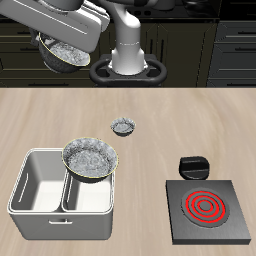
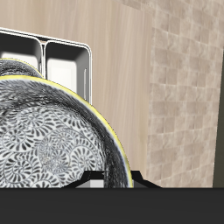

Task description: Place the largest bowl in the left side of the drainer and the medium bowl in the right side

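Note:
The largest bowl sits in the right side of the drainer, toward the back, with its rim standing above the tub's walls. My gripper is raised high above the table's back edge, behind the drainer. It is shut on the rim of the medium bowl, which hangs tilted. In the wrist view the medium bowl fills most of the picture, and the drainer shows far below with both compartments in sight. The left side of the drainer holds nothing.
The smallest grey bowl stands on the table behind the drainer. A black hotplate with red rings lies near the front edge, with a small black object just behind it. The robot's base stands at the back.

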